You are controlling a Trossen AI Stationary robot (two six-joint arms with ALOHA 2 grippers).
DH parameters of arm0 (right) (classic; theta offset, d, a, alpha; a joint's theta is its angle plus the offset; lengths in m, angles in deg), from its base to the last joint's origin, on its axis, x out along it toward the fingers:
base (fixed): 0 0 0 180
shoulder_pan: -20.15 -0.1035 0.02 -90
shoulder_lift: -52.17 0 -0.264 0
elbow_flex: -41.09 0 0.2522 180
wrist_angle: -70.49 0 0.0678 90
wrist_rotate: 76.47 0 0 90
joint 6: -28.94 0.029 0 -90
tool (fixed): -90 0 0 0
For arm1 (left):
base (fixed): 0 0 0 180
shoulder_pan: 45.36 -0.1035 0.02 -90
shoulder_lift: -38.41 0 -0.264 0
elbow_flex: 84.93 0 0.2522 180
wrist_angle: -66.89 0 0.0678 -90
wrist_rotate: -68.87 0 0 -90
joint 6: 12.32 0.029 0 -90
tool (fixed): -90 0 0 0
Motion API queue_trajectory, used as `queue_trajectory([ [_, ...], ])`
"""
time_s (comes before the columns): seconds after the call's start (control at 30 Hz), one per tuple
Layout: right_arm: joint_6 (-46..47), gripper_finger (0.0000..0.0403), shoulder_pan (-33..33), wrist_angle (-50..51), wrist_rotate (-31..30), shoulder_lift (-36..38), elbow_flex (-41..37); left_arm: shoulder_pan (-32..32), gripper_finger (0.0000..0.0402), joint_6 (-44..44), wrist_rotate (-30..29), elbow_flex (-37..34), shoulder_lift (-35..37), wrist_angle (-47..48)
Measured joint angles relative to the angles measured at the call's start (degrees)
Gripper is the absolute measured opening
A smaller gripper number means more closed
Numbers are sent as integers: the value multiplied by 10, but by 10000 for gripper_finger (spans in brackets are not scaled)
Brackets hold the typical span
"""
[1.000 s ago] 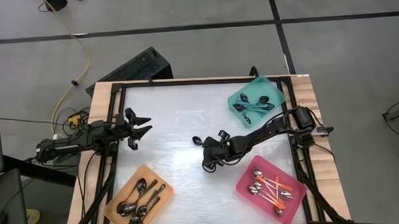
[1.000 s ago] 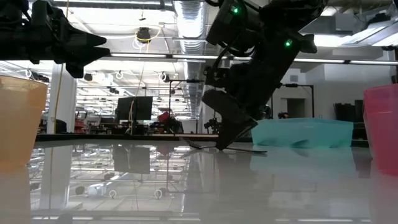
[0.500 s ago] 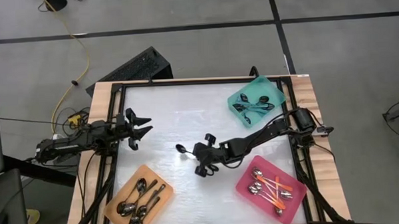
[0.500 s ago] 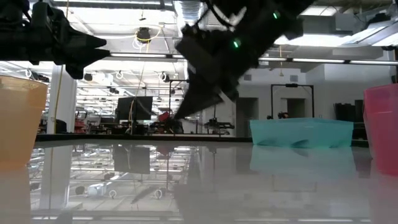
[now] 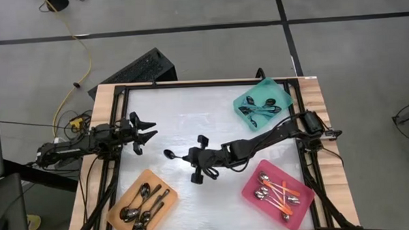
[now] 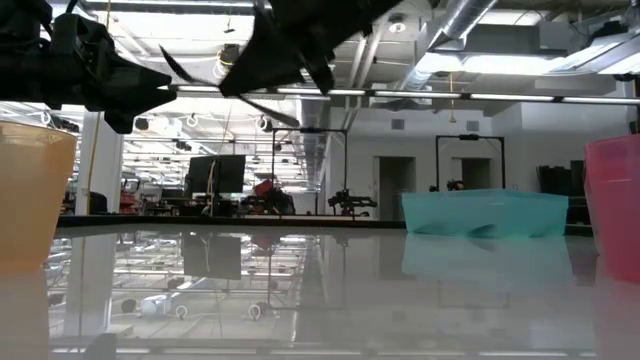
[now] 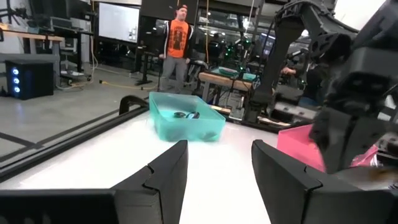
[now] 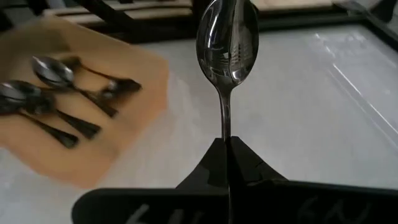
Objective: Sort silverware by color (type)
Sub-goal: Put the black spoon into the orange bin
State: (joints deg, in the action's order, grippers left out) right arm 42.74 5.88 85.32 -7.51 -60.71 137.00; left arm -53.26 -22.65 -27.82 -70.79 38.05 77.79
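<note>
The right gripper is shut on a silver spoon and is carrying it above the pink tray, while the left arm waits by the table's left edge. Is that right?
Not quite. The right gripper is shut on the silver spoon, but it is above the bare middle of the table, with the orange tray ahead of it, not above the pink tray. The high view shows this. The left gripper does wait at the left edge.

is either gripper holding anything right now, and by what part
The right gripper is shut on a silver spoon, pinching it by the handle with the bowl sticking out ahead. The left gripper is open and holds nothing.
</note>
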Motion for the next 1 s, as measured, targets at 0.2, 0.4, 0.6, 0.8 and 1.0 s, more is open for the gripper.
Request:
queue_trajectory([
  [0.2,-32,2,-8,-35,38,0,16,0,164,0,0,0,0,0],
  [0.4,-34,2,-13,-97,75,0,20,0,164,0,0,0,0,0],
  [0.6,-40,2,-25,-132,91,0,20,0,164,0,0,0,0,0],
  [0.8,-39,2,-32,-178,100,-23,31,0,164,0,0,0,0,0],
  [1.0,-65,2,-44,-118,167,-115,144,0,164,0,0,0,0,-1],
])
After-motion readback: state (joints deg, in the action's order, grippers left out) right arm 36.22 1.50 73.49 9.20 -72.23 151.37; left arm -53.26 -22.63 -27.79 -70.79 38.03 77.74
